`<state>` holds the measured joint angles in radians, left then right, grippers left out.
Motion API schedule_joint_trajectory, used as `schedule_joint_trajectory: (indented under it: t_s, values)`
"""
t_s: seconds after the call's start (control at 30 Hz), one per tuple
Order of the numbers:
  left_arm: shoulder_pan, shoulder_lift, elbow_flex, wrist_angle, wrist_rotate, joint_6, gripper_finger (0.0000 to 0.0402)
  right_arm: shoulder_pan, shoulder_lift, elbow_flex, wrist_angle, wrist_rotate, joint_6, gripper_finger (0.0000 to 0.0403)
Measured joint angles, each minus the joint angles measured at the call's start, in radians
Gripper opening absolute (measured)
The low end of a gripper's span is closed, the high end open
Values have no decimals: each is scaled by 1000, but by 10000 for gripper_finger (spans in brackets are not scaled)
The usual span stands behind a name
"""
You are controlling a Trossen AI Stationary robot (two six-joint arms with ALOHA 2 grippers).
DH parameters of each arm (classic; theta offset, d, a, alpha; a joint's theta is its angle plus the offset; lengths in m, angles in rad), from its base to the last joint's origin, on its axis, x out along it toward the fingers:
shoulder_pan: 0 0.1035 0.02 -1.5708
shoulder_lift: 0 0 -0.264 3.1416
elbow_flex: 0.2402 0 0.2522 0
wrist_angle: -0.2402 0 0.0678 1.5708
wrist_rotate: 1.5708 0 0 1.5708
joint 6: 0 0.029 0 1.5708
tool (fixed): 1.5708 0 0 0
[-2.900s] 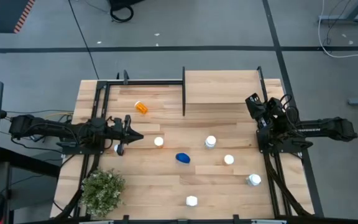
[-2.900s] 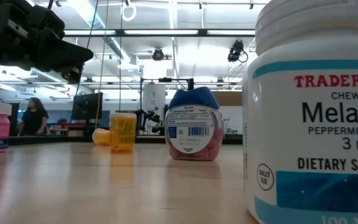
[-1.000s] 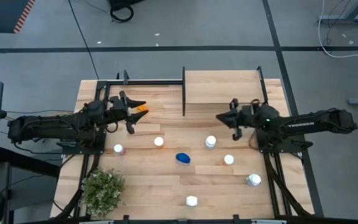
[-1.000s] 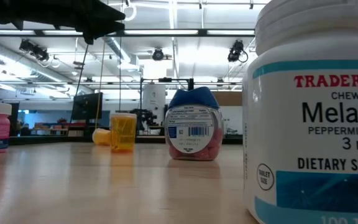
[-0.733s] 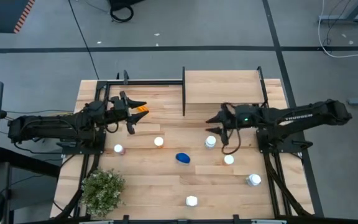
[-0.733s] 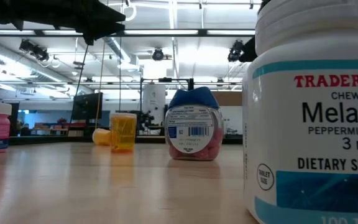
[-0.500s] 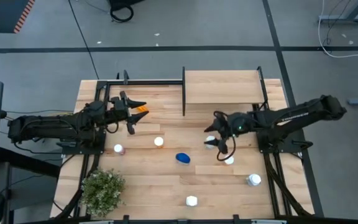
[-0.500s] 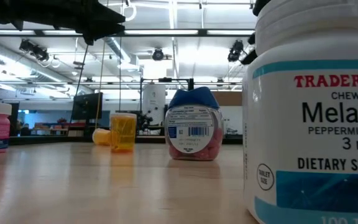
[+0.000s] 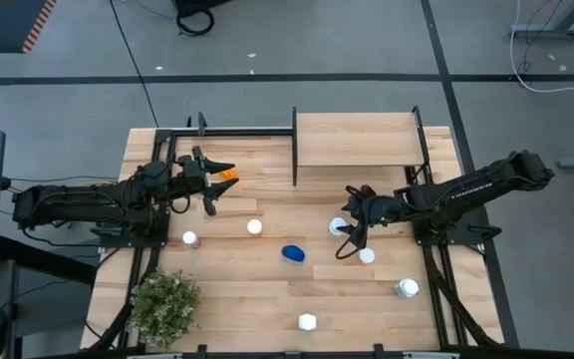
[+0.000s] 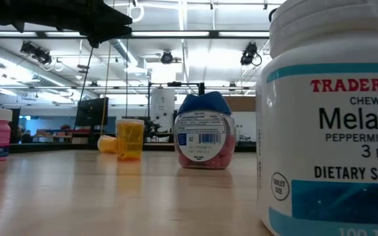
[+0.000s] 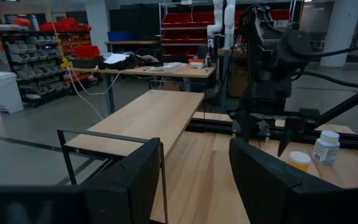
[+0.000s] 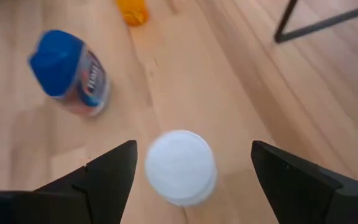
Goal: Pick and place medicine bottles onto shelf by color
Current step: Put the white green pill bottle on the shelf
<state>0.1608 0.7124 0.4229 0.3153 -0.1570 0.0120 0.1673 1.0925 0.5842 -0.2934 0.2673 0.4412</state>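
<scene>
Jaws of the right gripper are gaping wide over a white bottle standing mid-table; left gripper half-open near the shelf; warehouse racks are showing behind.

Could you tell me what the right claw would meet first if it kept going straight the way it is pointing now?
Most likely the white-capped bottle. In the right wrist view it sits centred between the right claw's open fingers, standing on the table. How far off it lies is hard to judge; the blue-capped bottle lies off to one side.
</scene>
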Motion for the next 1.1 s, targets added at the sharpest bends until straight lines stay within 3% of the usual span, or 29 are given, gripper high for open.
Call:
schedule_joint_trajectory:
  t_s: [0.5,0.7,1.1]
  values:
    - [0,1,0,-18,0,-8,198,34,109,0,22,-15,29,324]
    - [-1,1,0,-22,0,-26,201,62,113,0,41,64,30,324]
    - [-1,1,0,-21,0,-26,200,64,116,0,42,124,30,323]
